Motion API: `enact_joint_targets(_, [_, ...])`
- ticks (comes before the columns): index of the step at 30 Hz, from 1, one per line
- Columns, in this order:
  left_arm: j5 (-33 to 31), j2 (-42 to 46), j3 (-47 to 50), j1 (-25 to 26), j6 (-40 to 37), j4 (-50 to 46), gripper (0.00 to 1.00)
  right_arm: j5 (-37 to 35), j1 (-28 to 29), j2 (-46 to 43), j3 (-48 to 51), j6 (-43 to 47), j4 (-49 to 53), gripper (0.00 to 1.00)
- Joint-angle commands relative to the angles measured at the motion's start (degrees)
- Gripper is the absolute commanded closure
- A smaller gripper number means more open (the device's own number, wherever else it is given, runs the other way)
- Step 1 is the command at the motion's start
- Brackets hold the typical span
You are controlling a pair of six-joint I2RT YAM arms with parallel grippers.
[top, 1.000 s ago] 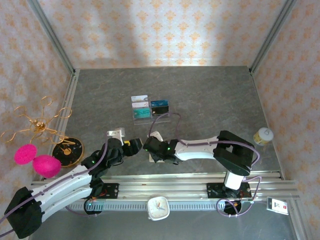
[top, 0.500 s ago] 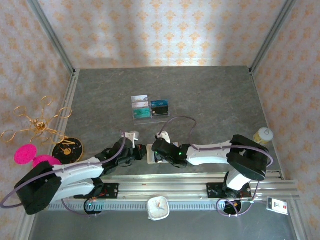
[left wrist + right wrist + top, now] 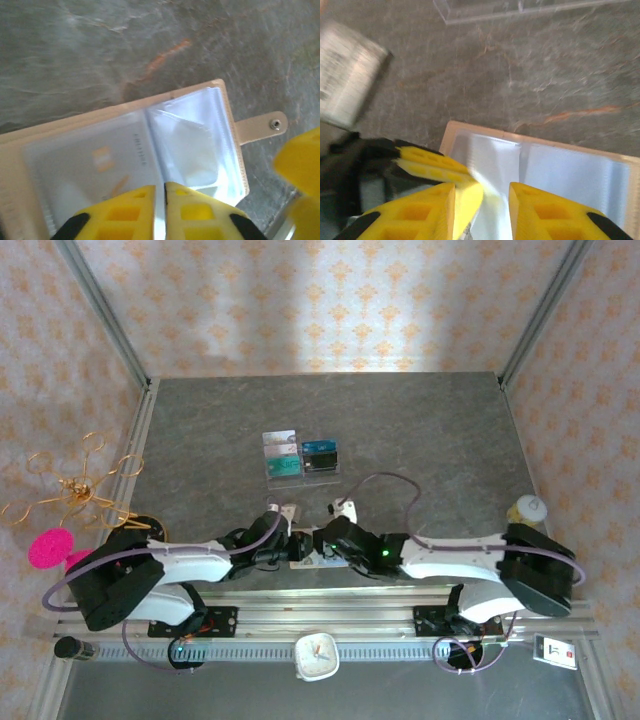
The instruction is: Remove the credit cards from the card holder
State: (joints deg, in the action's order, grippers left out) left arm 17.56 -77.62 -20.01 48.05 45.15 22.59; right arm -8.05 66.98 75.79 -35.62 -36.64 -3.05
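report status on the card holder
Left claw pinched on card holder sleeve, right claw open over it. One card inside sleeve. Tray apart, nothing blocking.

Both arms low, stretched inward, wrists nearly meeting in the middle. On the left gripper (image 3: 160, 192), yellow fingers almost together, hairline slit between. On the right gripper (image 3: 482, 192), fingers parted, angled down; left's fingertip just beside one.

The left pincer (image 3: 288, 542) and right pincer (image 3: 322, 540) meet over the beige card holder (image 3: 302, 551) at the desk's (image 3: 420, 430) near edge. Well beyond, credit cards (image 3: 321, 449) lie in a clear tray (image 3: 337, 469).
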Motion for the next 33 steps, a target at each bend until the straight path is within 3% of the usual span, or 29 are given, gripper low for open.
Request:
enact_joint_targets(1, [3.28, -3.21, -3.65, 1.31, -0.43, 2.25, 0.83, -6.58, 0.19, -4.44, 1.45, -2.47, 4.2, 0.67])
enact_joint_targets(8, [7.84, -9.77, -8.05, 3.32, 2.57, 7.72, 0.78, -8.92, 0.24, -9.87, 4.02, -5.83, 7.01, 0.68])
enact_joint_targets(11, [7.03, -7.41, -7.59, 3.28, 3.83, 9.24, 0.71, -9.06, 0.1, -10.7, 3.98, -5.8, 7.87, 0.69])
enact_joint_targets(15, [1.44, 1.5, -5.74, 3.28, 3.55, 4.34, 0.69, -8.41, -0.28, -10.99, 3.1, -4.1, 8.04, 0.71])
enact_joint_targets(19, [-6.69, 12.3, -2.22, 1.99, 2.86, -4.62, 0.69, -0.33, -1.48, -9.66, 1.85, 0.88, 3.33, 0.75])
enact_joint_targets(22, [-4.77, 15.25, 0.68, -2.57, 2.21, -8.37, 0.77, 8.57, -3.07, -3.93, -1.45, 2.97, 1.83, 0.76])
enact_joint_targets(28, [-1.9, 13.5, 4.59, -5.69, 0.17, -4.9, 0.83, 19.74, -4.09, 7.66, -7.09, 3.98, 1.01, 0.81])
enact_joint_targets(33, [-0.64, 7.53, 3.53, -5.7, -1.89, -3.91, 0.88, 22.74, -6.45, 13.23, -7.77, -0.1, 1.42, 0.84])
